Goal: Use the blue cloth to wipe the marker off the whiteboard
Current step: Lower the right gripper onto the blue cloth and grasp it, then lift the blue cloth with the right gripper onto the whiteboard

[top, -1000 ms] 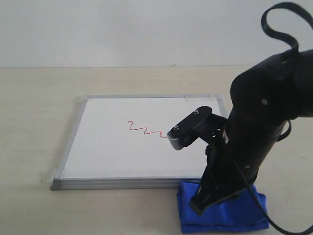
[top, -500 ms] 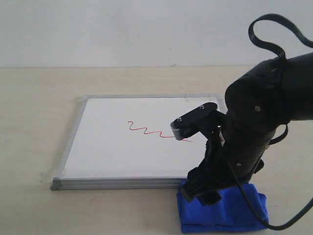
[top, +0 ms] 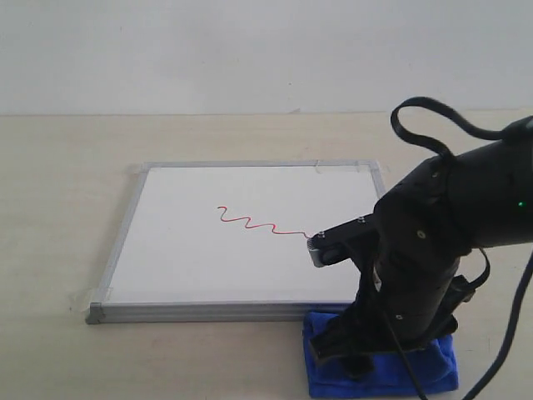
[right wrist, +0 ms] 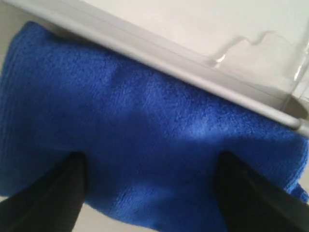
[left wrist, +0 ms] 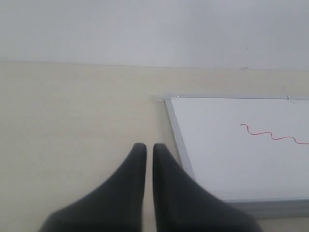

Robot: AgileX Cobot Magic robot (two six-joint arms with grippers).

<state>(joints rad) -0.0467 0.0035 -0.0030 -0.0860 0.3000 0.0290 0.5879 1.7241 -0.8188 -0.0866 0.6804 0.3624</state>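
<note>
Nearest, the blue cloth [top: 325, 379] lies on the table [top: 67, 208] off the whiteboard's near right corner. Its long axis runs along the board's near frame, and its far edge is tucked against that frame. It is a bright royal blue with a fuzzy pile, folded into a thick pad.

The right gripper [right wrist: 150, 166] stands over the cloth with its claw spread wide. The two dark fingers [right wrist: 58, 193] are set down near the cloth's opposite ends, and nothing is pinched between them. Clear tape [right wrist: 251, 43] wraps the board corner just beyond the cloth.

The left gripper [left wrist: 145, 147] hangs above bare table beside the board's left frame. Its fingers are drawn together to a thin slit and grip nothing.

The whiteboard [top: 191, 258] lies flat, with a silver-grey frame all round. The marker [top: 250, 222] is a thin red squiggle across the board's middle. Its long axis slants from far left to near right, and it flattens into a straight tail that ends at the right arm's wrist housing. White board surrounds the line on its far, left and near sides. Beyond the far frame, the table reaches a pale wall.
</note>
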